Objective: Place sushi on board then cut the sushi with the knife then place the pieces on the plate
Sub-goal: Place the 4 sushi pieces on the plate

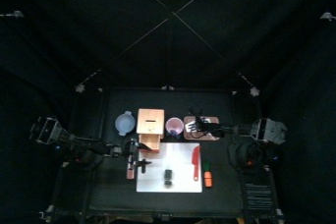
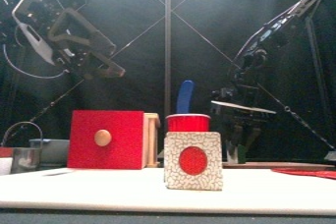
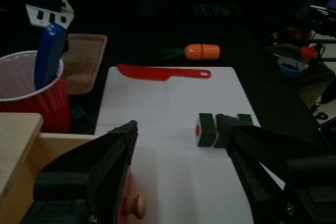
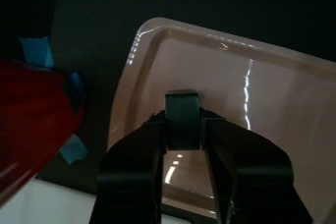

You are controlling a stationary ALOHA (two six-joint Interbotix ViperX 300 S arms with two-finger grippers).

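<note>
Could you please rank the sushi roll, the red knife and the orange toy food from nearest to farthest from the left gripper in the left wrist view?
1. Sushi roll, on the board right before the left gripper.
2. Red knife, along the board's right side.
3. Orange toy food, off the board's right edge.

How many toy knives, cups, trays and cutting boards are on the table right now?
Toy knives: 2, the red knife and the blue knife
Cups: 1, the red cup
Trays: 1, the pink tray
Cutting boards: 1, the white cutting board
Total: 5
</note>
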